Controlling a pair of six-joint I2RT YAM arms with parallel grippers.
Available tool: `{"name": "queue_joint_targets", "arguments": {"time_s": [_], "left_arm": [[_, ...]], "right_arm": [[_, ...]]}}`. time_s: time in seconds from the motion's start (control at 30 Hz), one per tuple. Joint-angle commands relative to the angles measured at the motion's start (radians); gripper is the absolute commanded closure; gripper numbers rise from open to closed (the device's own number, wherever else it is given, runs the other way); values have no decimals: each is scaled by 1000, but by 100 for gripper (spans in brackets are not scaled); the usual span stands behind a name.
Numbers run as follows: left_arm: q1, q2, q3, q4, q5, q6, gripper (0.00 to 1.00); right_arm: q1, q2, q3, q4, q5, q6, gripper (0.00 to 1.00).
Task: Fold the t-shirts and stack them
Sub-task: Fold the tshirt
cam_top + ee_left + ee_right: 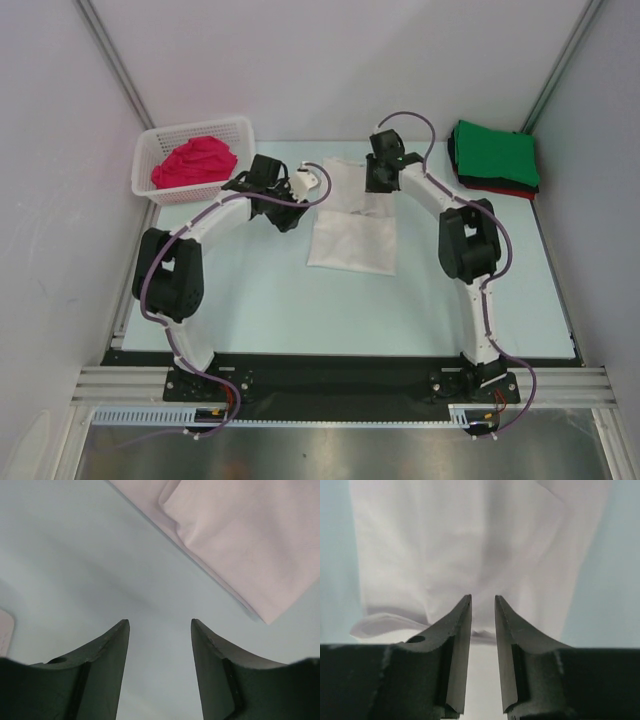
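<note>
Fingers of the left gripper (160, 627) are spread wide apart with nothing between them. Under them is only bare table (75, 555). The white t-shirt (240, 540) lies flat just ahead of this gripper and off to its right, not touching it.

The right gripper (482, 600) hangs right over the same white t-shirt, near its far end. Its fingers are almost together, with a thin gap. A soft fold of the cloth's edge sits right at the tips (I cannot tell if any cloth is pinched).

Behind the left gripper, off to its left, a white basket (195, 125) holds a bunched-up magenta-red t-shirt (195, 160). Far out on the right gripper's right, a folded green t-shirt (495, 152) tops a small pile.
</note>
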Motion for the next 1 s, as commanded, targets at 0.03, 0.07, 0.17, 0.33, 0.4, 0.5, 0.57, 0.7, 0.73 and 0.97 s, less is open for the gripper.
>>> {"name": "queue_joint_targets", "arguments": {"time_s": [0.03,0.07,0.17,0.33,0.4,0.5,0.57,0.7,0.73,0.97], "left_arm": [[-48,24,67,-12,74,-13,44],[-72,36,81,-15,77,-7,47],[-97,104,152,-24,92,12,55],[-104,255,303,-65,99,-13,57],[-106,297,350,-82,83,-23,57],[-104,363,423,-82,57,-39,57],[-104,394,450,-65,-21,-49,57],[-98,458,491,-44,-179,-91,57],[-95,476,499,-42,-197,-95,57],[-91,454,463,-19,-179,-105,56]], "right_arm": [[-9,-212,-180,11,27,4,68],[-10,-287,-230,28,13,12,67],[-18,-387,-441,94,-19,49,67],[-66,-461,-611,152,-68,104,67],[-76,-451,-633,179,-134,119,67],[-99,-399,-631,228,-188,129,68],[-119,-357,-610,261,-216,135,68],[-135,-294,-569,281,-194,127,69],[-138,-279,-562,277,-194,127,70],[-162,-240,-541,262,-167,103,70]]}}
